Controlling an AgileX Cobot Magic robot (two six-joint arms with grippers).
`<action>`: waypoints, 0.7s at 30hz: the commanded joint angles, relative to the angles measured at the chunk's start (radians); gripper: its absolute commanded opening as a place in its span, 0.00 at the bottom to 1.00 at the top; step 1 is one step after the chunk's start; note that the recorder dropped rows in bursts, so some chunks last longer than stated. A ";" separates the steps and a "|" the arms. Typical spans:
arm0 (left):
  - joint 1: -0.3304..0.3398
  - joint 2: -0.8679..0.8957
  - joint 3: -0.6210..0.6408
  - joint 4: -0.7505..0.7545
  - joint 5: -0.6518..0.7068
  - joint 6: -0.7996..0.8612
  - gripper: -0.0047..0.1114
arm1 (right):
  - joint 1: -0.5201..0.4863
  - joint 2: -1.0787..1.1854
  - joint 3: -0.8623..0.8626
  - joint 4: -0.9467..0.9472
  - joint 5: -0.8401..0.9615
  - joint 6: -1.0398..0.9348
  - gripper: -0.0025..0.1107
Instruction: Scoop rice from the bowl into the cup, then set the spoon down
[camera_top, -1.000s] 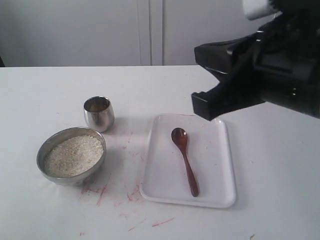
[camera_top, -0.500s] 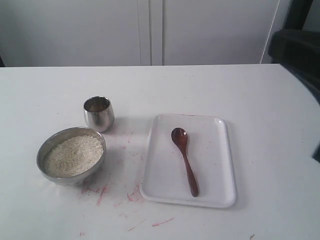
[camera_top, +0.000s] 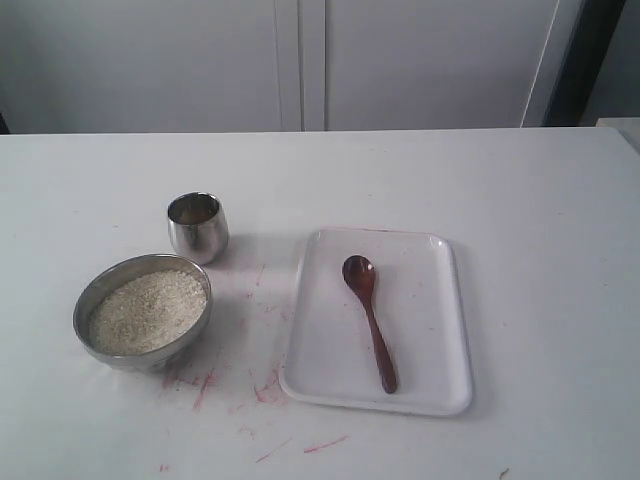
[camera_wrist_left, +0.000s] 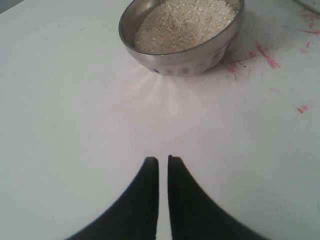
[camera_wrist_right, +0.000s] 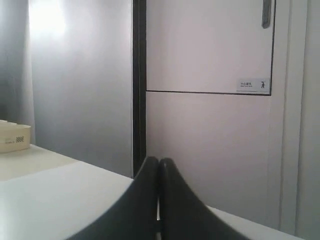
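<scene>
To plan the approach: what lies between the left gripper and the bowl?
Only bare white table, seen in the left wrist view, between left gripper and bowl.

Reddish-brown spoon (camera_top: 368, 318), white tray (camera_top: 440, 330), off-white rice (camera_top: 147, 310)

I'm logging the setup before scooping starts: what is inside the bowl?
The bowl holds a heap of rice reaching close to its rim, with nothing else lying on top. The rice covers the bowl's bottom, so anything buried there cannot be seen.
</scene>
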 joint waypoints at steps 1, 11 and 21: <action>-0.002 -0.003 0.009 0.000 0.033 -0.006 0.16 | -0.002 -0.076 0.039 0.013 0.002 0.004 0.02; -0.002 -0.003 0.009 0.000 0.033 -0.006 0.16 | -0.002 -0.154 0.117 0.093 0.041 0.053 0.02; -0.002 -0.003 0.009 0.000 0.033 -0.006 0.16 | -0.002 -0.154 0.248 0.144 -0.029 0.048 0.02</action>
